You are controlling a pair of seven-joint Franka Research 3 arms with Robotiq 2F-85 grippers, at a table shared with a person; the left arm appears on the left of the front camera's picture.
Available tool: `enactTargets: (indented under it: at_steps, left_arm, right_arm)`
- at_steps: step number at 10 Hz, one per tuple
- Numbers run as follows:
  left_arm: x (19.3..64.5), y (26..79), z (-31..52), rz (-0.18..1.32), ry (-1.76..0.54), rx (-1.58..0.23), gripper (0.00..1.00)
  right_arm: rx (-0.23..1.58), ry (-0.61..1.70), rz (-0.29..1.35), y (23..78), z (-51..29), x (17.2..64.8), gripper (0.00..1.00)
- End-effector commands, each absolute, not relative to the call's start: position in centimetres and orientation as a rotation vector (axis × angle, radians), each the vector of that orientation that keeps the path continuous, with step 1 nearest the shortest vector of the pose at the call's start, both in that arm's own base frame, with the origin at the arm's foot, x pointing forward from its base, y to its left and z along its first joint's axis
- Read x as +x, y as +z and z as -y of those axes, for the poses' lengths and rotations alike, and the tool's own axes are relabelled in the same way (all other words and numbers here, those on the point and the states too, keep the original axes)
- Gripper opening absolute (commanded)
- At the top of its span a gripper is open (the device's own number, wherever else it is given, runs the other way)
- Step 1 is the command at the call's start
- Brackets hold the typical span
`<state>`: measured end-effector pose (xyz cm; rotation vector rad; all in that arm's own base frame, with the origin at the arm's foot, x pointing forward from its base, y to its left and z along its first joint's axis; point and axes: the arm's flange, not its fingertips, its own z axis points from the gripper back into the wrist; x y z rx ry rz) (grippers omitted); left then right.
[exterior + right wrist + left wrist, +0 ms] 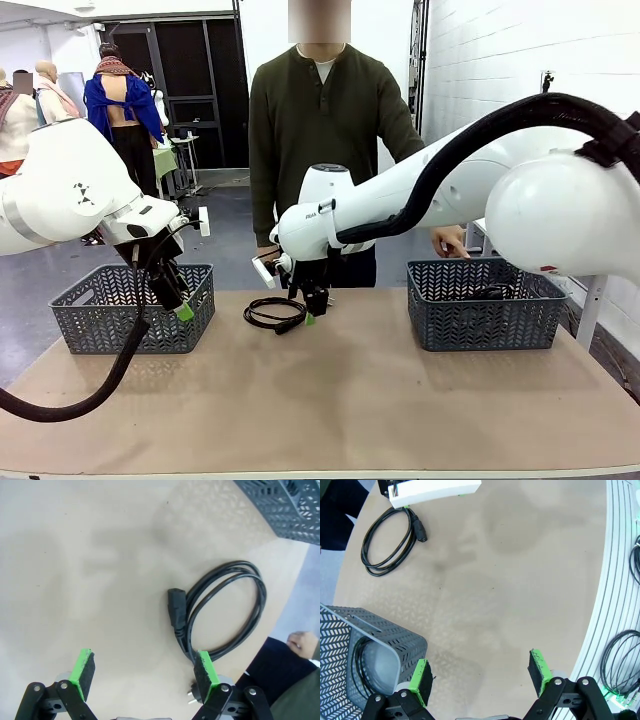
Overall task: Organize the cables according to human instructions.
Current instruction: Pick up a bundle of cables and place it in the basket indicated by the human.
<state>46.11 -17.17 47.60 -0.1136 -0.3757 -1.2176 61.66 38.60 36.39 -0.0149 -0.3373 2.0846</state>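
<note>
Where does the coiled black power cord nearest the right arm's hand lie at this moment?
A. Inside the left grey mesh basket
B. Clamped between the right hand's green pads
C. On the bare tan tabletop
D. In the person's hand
C: the coiled black power cord lies flat on the tan tabletop, with the right hand open above it and not gripping it.

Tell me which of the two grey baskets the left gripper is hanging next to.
The basket at the robot's left. The open left gripper hangs at its near corner; the other basket sits far off at the right.
</note>
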Motion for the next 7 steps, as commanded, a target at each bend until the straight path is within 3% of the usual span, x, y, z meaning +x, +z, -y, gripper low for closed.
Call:
enactTargets:
  at_steps: [1, 7]
  left_arm:
    - [46.1, 47.7, 17.1, 0.376, -1.215, -0.109, 1.0]
    - [46.1, 47.7, 17.1, 0.376, -1.215, -0.109, 1.0]
  right_arm:
    - [-0.028, 2.13, 0.291, 35.9, -39.6, 63.3, 1.0]
    - [-0.058, 2.107, 0.253, 33.4, -40.8, 65.3, 1.0]
